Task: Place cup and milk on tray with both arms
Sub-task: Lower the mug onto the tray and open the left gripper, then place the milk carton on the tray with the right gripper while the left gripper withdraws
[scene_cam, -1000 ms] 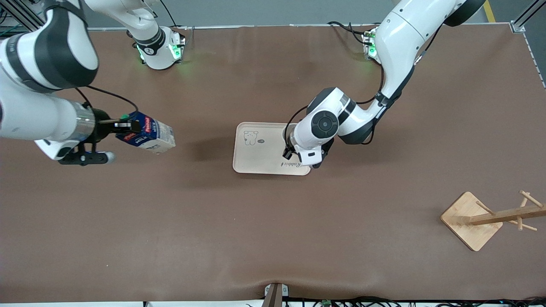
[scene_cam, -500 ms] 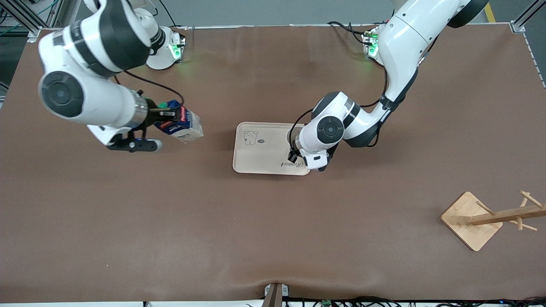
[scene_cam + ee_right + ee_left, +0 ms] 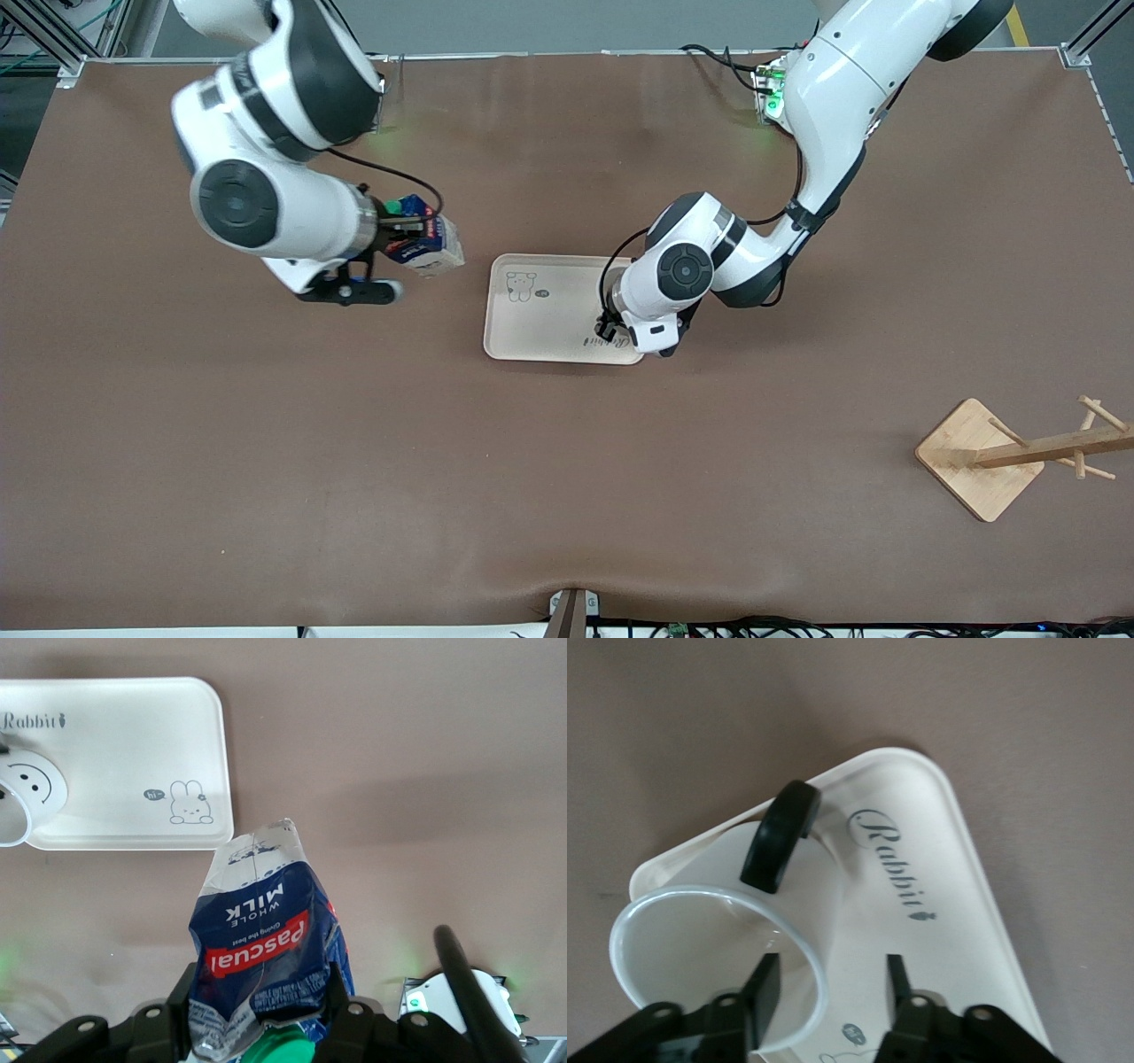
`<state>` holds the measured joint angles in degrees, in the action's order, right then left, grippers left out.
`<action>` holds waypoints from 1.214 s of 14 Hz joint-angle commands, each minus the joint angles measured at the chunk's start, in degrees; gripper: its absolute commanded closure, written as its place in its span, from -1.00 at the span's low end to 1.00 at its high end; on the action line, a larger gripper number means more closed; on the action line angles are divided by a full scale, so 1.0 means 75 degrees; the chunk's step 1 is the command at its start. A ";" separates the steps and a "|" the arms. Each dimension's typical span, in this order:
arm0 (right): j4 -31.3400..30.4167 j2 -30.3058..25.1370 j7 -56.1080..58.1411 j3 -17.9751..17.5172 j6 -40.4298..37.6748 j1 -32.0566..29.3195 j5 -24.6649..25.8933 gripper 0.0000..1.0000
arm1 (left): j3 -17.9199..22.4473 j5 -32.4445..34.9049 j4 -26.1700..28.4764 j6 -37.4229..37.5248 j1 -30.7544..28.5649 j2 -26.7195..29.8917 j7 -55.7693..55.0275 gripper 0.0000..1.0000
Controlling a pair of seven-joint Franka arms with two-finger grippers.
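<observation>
A brown bench fills the front view, with the cream tray lying near its middle. A wooden rack stands well apart, at the left arm's end and nearer the front camera.

The left pincer is down over the tray's end toward the left arm. Its fingers straddle one wall of the white cup's rim, one inside and one outside, with a visible gap, so the jaws stand parted and not pressing. The cup rests on the tray, its black handle pointing toward the "Rabbit" lettering. In the right wrist view the cup's smiley face shows on the tray.

The right pincer hangs in the air over bare bench beside the tray's end toward the right arm. It is clamped on the milk just by the green cap, and the carton is tilted, its white base pointing toward the tray.
</observation>
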<state>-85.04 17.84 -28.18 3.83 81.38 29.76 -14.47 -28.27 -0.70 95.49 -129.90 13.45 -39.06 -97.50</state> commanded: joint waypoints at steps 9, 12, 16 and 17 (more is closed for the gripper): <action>-0.0356 0.0820 -0.2838 0.0075 0.2085 0.1550 -0.0157 1.00 | -0.0063 0.1301 -0.1903 0.2084 -0.1978 0.1223 0.2482 -1.00; -0.0777 0.1042 -0.3681 0.0075 0.3372 0.1949 -0.0146 1.00 | -0.0063 0.1277 -0.1939 0.2262 -0.2681 0.1715 0.3937 -1.00; -0.0989 0.1101 -0.3825 0.0087 0.3623 0.1997 -0.0122 1.00 | -0.0017 0.1313 -0.1939 0.2776 -0.3420 0.2359 0.5892 -1.00; -0.0990 0.1101 -0.3825 0.0087 0.3623 0.1997 -0.0099 1.00 | -0.0016 0.1313 -0.1939 0.2986 -0.3665 0.2512 0.6443 -1.00</action>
<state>-91.56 26.96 -55.95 4.05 108.18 44.64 -14.56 -28.13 8.01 80.09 -110.37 -11.50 -23.41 -55.26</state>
